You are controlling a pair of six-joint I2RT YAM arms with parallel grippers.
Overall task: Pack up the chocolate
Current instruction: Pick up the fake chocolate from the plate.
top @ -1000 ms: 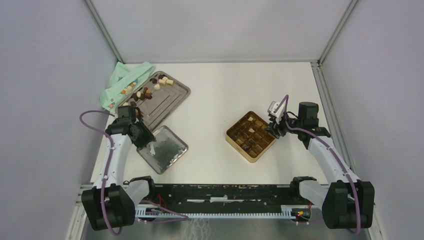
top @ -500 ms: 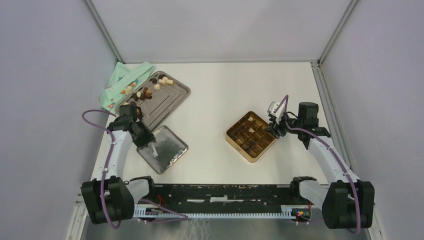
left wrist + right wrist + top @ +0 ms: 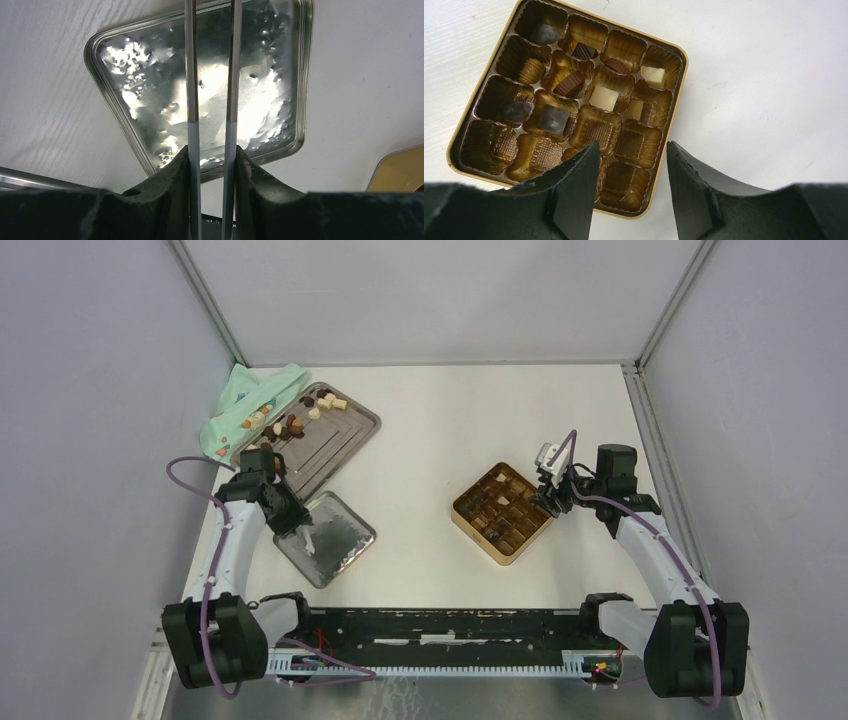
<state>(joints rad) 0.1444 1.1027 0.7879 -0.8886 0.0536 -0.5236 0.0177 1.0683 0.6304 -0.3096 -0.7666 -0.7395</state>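
Worktop (image 3: 430,420), white and walled by grey panels on three sides, lies bare across its middle and upper right in the top view. Large tray (image 3: 335,440) sits tilted at upper left, with a green bag (image 3: 240,405) over its left corner. Just below it is the small tray (image 3: 150,75), holding nothing. The tin (image 3: 502,512) lies at centre right, well apart from both trays.

The left gripper (image 3: 212,155) hangs over the small tray, clamped on thin metal tongs (image 3: 190,75) whose tips run out of frame. The right gripper (image 3: 631,150) hovers over the tin's right edge with its jaws apart and nothing between them.

Chocolate (image 3: 295,422) is scattered on the large tray by the bag. Roughly ten more pieces (image 3: 603,98) fill the tin's upper cups, and the lower cups are bare.
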